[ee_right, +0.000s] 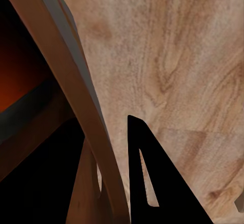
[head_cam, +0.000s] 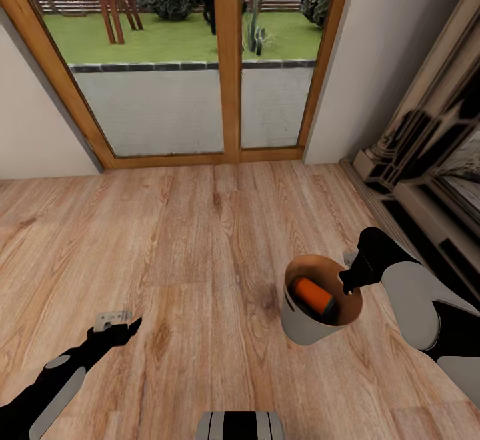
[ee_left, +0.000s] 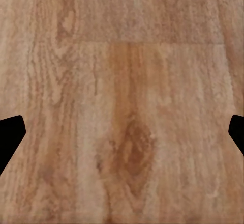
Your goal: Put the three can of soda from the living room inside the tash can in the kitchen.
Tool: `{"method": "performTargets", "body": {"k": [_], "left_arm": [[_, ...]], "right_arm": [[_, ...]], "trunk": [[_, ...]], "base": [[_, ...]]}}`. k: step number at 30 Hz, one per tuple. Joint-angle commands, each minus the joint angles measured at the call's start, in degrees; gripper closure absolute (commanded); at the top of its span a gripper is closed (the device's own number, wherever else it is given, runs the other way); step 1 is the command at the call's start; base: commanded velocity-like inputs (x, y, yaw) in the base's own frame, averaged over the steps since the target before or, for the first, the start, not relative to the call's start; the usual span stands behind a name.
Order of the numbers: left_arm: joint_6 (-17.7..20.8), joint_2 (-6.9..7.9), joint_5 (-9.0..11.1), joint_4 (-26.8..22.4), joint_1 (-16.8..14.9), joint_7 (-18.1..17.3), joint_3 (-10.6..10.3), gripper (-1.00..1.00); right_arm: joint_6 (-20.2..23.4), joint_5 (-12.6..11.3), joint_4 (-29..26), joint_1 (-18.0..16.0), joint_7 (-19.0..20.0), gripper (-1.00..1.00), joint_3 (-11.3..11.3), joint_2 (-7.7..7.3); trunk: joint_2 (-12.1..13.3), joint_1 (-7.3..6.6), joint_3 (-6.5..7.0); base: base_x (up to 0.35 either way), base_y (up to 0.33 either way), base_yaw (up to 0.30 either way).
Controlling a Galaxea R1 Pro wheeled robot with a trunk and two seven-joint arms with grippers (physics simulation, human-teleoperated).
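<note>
My right gripper (head_cam: pixel 348 285) is clamped on the tash can (head_cam: pixel 303 327) rim, one can of soda (head_cam: pixel 313 295) inside. Light, rigid, likely to tilt. My left gripper (head_cam: pixel 117 323) hangs spread, empty.

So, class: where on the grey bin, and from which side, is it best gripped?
On the rim of the bin, from above, one finger either side of the thin wall. The right pincer grips it that way now, a soda can inside.
</note>
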Motion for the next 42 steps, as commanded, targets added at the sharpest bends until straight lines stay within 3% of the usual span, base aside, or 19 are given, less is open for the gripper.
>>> {"method": "performTargets", "body": {"k": [1,7,17,23,42], "left_arm": [[0.00,0.00,0.00,0.11,0.00,-0.05,0.00,-1.00],[-0.01,0.00,0.00,0.38,0.00,-0.10,-0.05,-1.00],[-0.62,0.00,0.00,2.24,0.00,-0.19,-0.09,-1.00],[-0.77,0.00,-0.10,2.38,0.00,-0.21,-0.11,-1.00],[-0.80,0.00,-0.18,2.41,0.00,-0.22,-0.17,-1.00]], "right_arm": [[0.43,-0.80,-0.01,-0.01,0.25,1.00,-0.13,0.00],[0.43,-0.80,-0.21,-0.01,0.26,1.00,-0.14,-0.02],[0.43,-0.80,-0.25,-0.01,0.26,1.00,-0.13,-0.03],[0.43,-0.80,-0.25,-0.01,0.26,1.00,-0.13,-0.08],[0.43,-0.80,-0.42,0.00,0.26,1.00,-0.13,-0.86]], "trunk": [[0.00,0.00,0.00],[-1.61,0.87,-0.71],[-1.61,0.87,-0.71],[-4.01,2.19,-1.79],[-5.62,3.07,-2.51]], "base": [[0.000,0.000,0.000],[0.000,0.000,0.000],[0.000,0.000,0.000],[0.000,0.000,0.000],[0.000,0.000,0.000]]}}
